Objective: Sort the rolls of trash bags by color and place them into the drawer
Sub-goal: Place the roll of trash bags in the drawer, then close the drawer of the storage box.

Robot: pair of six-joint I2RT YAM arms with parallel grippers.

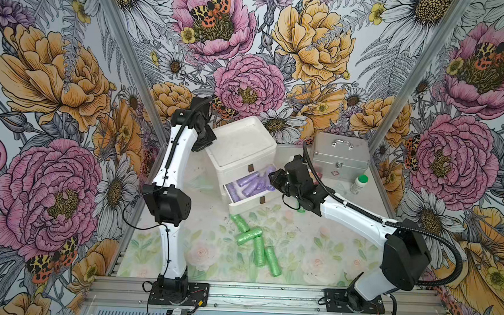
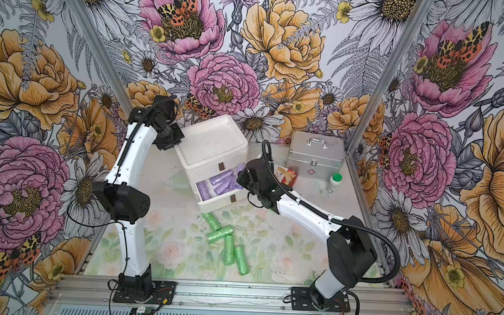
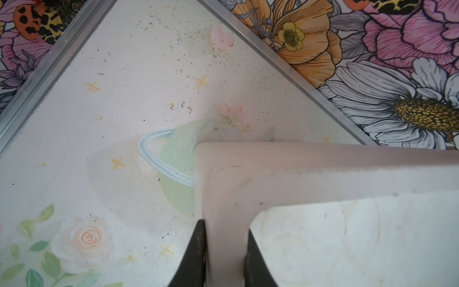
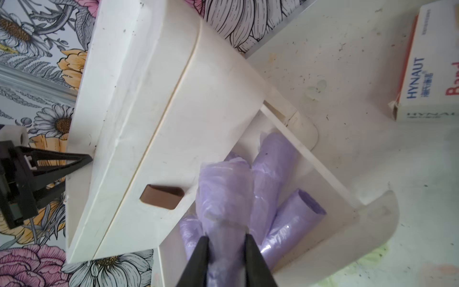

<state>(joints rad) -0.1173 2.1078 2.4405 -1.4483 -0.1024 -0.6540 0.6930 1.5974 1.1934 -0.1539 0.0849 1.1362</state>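
Note:
The white drawer cabinet [image 1: 242,146] stands at the back with its lower drawer [image 1: 251,204] pulled open. Several lilac rolls [image 1: 248,178] lie inside the drawer. My right gripper [image 4: 226,237] is part open around one lilac roll [image 4: 223,188], over the open drawer above two more lilac rolls [image 4: 273,161]. In both top views the right gripper [image 1: 272,177] [image 2: 239,175] sits at the drawer's right end. My left gripper [image 3: 226,226] is shut on the cabinet's raised top rim [image 3: 298,169], at its left corner [image 1: 208,145]. Several green rolls [image 1: 249,236] lie loose on the table in front of the drawer.
A silver case [image 1: 338,156] stands at the back right, with a white bottle with a green cap [image 1: 359,184] beside it. A small printed box [image 2: 287,175] lies between the case and the cabinet. Flowered walls with metal posts close in both sides.

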